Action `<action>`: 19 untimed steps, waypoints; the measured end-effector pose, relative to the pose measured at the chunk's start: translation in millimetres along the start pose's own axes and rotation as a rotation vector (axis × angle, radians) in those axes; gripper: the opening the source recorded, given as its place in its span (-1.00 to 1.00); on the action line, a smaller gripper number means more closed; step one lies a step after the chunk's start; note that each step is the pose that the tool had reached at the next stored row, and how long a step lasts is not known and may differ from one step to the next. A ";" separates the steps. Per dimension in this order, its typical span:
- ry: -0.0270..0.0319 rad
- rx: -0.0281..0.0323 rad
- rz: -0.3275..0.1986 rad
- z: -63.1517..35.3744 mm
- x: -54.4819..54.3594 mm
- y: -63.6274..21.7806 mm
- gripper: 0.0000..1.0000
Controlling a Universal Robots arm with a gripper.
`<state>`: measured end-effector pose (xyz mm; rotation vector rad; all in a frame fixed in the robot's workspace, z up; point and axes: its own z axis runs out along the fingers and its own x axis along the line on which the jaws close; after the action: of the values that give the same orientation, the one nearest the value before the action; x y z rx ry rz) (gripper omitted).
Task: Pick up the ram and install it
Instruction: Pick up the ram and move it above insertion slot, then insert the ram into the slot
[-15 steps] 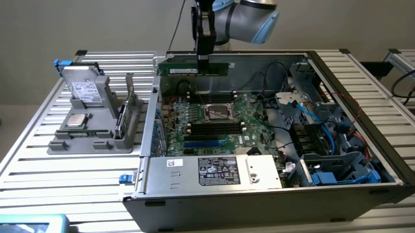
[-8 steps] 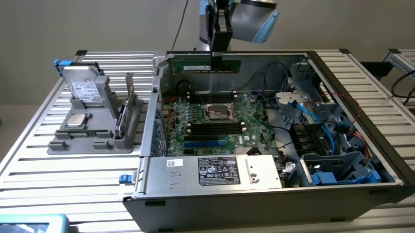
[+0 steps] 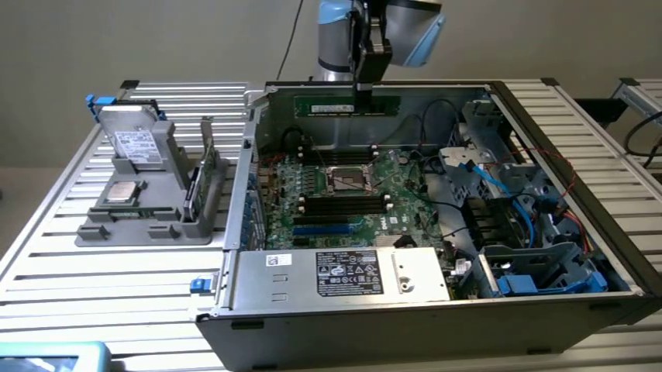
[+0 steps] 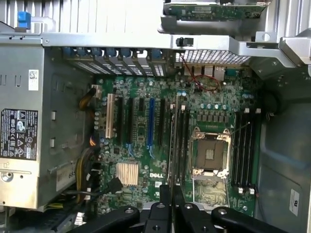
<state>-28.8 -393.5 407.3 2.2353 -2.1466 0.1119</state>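
The ram (image 3: pixel 346 105), a long thin green stick with a pale label, hangs level above the rear of the open computer case (image 3: pixel 621 256). My gripper (image 3: pixel 364 94) is shut on its upper edge from above. In the wrist view the ram (image 4: pixel 173 145) shows edge-on as a thin strip running out from between my gripper's (image 4: pixel 171 206) black fingers, over the motherboard (image 4: pixel 141 145). It lies along the black memory slots (image 4: pixel 182 141) beside the open processor socket (image 4: pixel 210 154). A second bank of slots (image 4: pixel 243 145) sits on the socket's other side. The ram is clear of the board.
A grey power supply (image 3: pixel 342 273) fills the case front. Blue cables and drive cages (image 3: pixel 538 256) crowd the exterior view's right. On the slatted table (image 3: pixel 104 271) to the left, a grey holder (image 3: pixel 145 217) carries a drive, a silver chip (image 3: pixel 124 191) and an upright green card (image 3: pixel 207 174).
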 end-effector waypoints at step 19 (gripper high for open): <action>0.0002 0.0020 0.000 25.1 -23.0 -2.0 -0.73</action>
<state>-27.1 -372.5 380.5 2.2363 -2.1474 0.1143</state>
